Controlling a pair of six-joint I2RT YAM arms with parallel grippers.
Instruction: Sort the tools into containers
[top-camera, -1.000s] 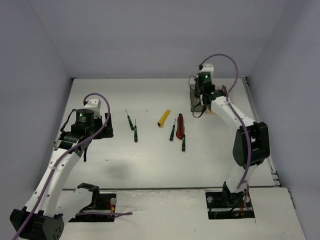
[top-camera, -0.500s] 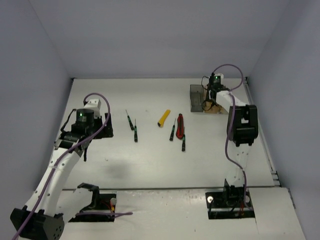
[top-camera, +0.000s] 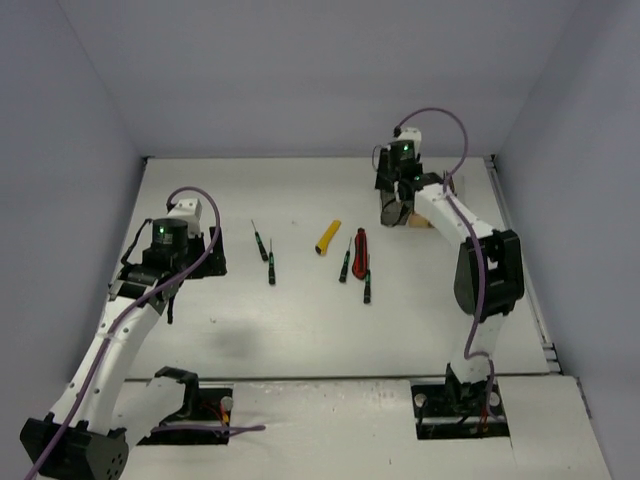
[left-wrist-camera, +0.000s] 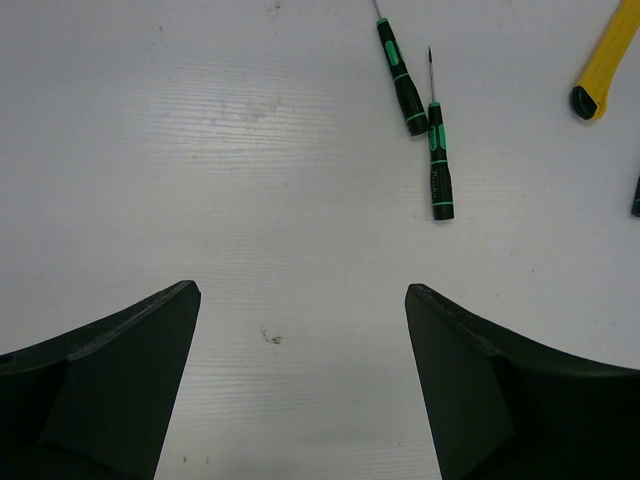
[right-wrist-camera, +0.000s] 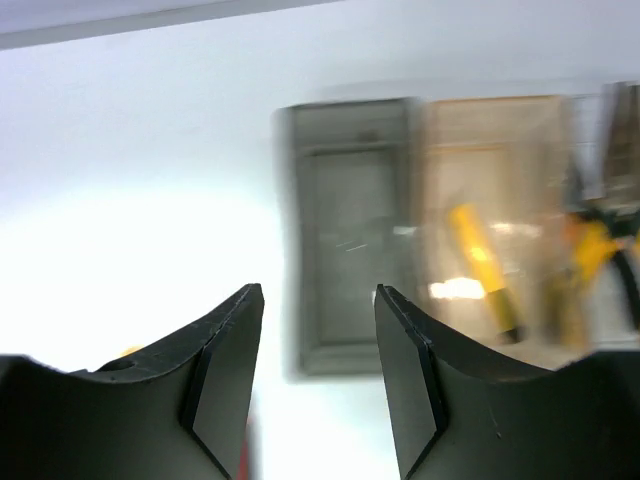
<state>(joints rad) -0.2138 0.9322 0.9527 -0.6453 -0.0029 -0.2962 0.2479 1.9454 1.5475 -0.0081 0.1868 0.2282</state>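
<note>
Two thin black-green screwdrivers lie left of centre and also show in the left wrist view. A yellow utility knife, a red utility knife and two more screwdrivers lie mid-table. My left gripper is open and empty above bare table. My right gripper is open and empty, hovering near the front of the smoky grey bin. The amber bin holds a yellow knife. Pliers lie in the clear bin at the right edge. This view is blurred.
The bins stand at the back right, mostly hidden under my right arm in the top view. Purple-grey walls close in the table at the back and both sides. A small stain marks the table by my left gripper.
</note>
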